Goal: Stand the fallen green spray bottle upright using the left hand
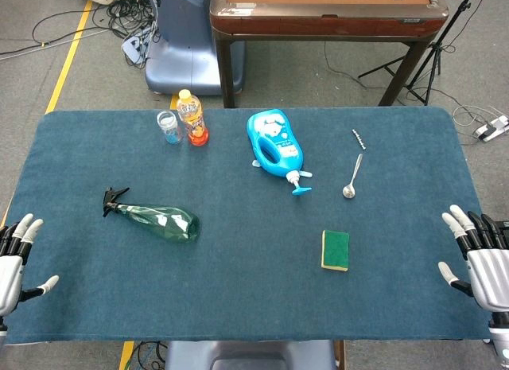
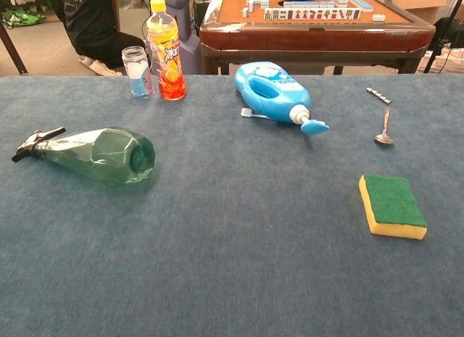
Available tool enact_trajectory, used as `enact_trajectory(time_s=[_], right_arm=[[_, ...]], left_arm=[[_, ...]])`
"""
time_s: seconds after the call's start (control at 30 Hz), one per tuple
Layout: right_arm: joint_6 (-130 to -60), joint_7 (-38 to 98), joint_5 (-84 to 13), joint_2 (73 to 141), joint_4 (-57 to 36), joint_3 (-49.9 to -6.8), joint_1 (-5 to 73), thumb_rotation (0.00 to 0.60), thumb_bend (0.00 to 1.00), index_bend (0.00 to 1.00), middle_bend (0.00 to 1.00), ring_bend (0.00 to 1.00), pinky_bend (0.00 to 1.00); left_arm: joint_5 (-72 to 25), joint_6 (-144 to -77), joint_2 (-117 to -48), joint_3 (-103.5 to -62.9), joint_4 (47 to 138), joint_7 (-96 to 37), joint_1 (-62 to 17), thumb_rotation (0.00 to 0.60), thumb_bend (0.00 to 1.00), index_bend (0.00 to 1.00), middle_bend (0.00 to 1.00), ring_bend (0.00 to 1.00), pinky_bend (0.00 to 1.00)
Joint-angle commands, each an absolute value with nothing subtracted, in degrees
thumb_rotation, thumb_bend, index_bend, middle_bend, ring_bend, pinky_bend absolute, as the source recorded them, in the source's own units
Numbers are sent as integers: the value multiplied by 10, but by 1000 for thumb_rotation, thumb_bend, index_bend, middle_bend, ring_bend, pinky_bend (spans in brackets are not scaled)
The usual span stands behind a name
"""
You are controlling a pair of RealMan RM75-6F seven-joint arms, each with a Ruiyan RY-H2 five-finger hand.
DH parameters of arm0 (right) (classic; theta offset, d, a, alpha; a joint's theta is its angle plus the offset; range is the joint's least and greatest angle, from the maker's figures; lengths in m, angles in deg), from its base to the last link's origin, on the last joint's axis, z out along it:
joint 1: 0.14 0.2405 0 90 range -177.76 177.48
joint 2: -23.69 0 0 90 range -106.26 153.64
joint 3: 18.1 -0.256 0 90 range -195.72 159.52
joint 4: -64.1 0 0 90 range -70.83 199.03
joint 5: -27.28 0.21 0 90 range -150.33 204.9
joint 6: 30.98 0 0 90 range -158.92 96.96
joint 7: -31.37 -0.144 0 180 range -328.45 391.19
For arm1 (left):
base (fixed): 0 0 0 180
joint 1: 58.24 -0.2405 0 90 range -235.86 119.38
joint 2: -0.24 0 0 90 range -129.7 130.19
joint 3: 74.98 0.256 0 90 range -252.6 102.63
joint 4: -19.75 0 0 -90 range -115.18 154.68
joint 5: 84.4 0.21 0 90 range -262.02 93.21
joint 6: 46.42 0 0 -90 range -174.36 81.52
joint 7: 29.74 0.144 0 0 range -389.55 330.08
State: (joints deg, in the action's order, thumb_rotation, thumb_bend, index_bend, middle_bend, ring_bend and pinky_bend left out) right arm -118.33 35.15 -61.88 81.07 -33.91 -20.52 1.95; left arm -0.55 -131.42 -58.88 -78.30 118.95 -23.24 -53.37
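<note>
The green spray bottle point(image 1: 159, 219) lies on its side on the left half of the blue table, its black nozzle pointing left and its base toward the middle; the chest view shows the bottle point(image 2: 101, 154) the same way. My left hand point(image 1: 14, 262) hovers at the table's front left corner, fingers spread, holding nothing, well to the left of the bottle and nearer the front edge. At the front right corner my right hand point(image 1: 477, 259) is likewise spread and empty. Neither hand appears in the chest view.
At the back left stand an orange drink bottle point(image 1: 192, 118) and a small glass jar point(image 1: 168, 127). A blue detergent bottle point(image 1: 276, 146) lies at the back centre. A spoon point(image 1: 351, 179) and a green-and-yellow sponge point(image 1: 335, 250) lie to the right. A wooden table point(image 1: 326, 16) stands behind.
</note>
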Motion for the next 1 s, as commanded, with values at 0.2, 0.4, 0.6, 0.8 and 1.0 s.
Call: enact_trajectory(time_s=[0.2,0.4,0.6,0.8,1.0], right_arm=[[-1181,360,-619,805,-345,-210,24,600,261,100,82,0,0],[-1178,372,-615,802,-354,-215,29,600,261,100,82,0,0],[-1176,382,-610,793,-363,-221,34,600,261,100,82,0,0],[-1175,388,-606,787,-371,-224,35,600,261,100,82,0,0],[-1178,394,-601,782,-376,-228,36,600,261,100,82,0,0]], left_arm=[[18,-1257,-565,-787,1179,-317,-493,600,166,18,0,0,0],[42,-1191,-542,-788,1184,-372,-444,600,166,29,0,0,0],[71,-1129,-536,-794,1197,-415,-385,392,166,43,0,0,0],[74,-1078,-544,-807,1213,-413,-331,278,166,66,0,0,0],[70,-1046,-567,-817,1221,-397,-290,262,166,95,0,0,0]])
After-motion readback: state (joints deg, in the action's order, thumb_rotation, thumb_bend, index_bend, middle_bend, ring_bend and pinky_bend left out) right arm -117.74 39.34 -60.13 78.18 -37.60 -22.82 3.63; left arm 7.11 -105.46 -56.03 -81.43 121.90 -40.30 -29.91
